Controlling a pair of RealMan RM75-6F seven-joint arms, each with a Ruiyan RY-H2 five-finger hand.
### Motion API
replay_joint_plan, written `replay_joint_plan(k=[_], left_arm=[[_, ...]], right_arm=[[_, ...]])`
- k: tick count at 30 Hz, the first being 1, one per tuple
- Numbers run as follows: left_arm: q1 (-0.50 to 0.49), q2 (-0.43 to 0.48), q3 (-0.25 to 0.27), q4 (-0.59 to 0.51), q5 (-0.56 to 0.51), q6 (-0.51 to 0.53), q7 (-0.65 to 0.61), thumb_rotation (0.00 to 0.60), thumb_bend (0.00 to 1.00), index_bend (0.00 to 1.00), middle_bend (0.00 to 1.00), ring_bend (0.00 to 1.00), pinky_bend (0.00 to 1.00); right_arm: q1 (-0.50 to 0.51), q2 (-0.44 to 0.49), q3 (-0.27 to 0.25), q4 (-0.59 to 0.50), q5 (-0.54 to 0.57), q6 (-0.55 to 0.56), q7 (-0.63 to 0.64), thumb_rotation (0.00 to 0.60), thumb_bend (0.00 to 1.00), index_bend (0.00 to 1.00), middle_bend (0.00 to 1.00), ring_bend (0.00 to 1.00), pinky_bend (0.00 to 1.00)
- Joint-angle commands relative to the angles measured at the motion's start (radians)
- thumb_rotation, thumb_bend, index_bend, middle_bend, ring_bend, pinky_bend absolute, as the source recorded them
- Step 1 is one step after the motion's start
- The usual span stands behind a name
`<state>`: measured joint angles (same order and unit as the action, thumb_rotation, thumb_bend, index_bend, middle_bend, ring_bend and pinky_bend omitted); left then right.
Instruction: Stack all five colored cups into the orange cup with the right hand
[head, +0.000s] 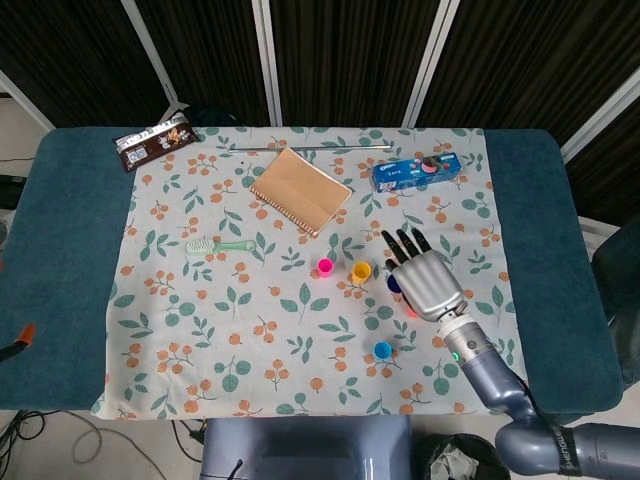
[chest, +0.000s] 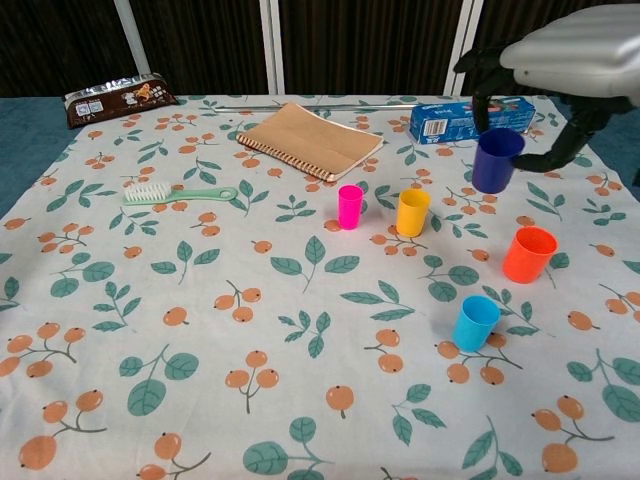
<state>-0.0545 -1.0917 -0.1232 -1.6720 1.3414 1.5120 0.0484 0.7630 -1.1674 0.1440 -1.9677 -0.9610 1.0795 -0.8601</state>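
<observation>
Right hand (head: 427, 283) above the floral cloth (head: 200, 330); pink cup (head: 325, 266) beside yellow cup (head: 361, 270).

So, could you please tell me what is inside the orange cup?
Nothing shows in the orange cup, though its bottom is hidden by its wall. The right hand holds the purple cup in the air.

Notebook (chest: 308, 140) behind two cups (chest: 350, 206), brush (chest: 178, 194) left, box (chest: 470, 117) right.

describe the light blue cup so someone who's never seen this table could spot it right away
On the floral tablecloth, look to the cluster of small cups right of centre. The light blue cup stands upright at the near edge of that cluster, closest to the robot, in front of the orange cup. It is the only pale blue one; the pink cup and yellow cup stand farther back.
</observation>
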Motion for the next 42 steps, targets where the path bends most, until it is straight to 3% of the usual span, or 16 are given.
replay_joint_plan(k=[1,14,42], left_arm=[[0.000,-0.001,0.001,0.000,0.000,0.000,0.002,0.600,0.23,0.08,0.00,0.00,0.01],[0.001,0.002,-0.002,-0.002,-0.006,-0.002,-0.002,0.600,0.23,0.09,0.00,0.00,0.01],[0.001,0.001,-0.003,-0.001,-0.007,0.000,0.000,0.600,0.23,0.09,0.00,0.00,0.01]], right_arm=[[-0.017,0.051,-0.022,-0.029,0.009,-0.031,0.038,0.600,0.44,0.47,0.00,0.08,0.13],[-0.038,0.026,-0.064,0.025,-0.019,-0.053,0.114,0.600,0.44,0.47,0.00,0.08,0.13],[-0.050,-0.009,-0.096,0.118,-0.044,-0.060,0.174,0.600,0.44,0.47,0.00,0.08,0.13]])
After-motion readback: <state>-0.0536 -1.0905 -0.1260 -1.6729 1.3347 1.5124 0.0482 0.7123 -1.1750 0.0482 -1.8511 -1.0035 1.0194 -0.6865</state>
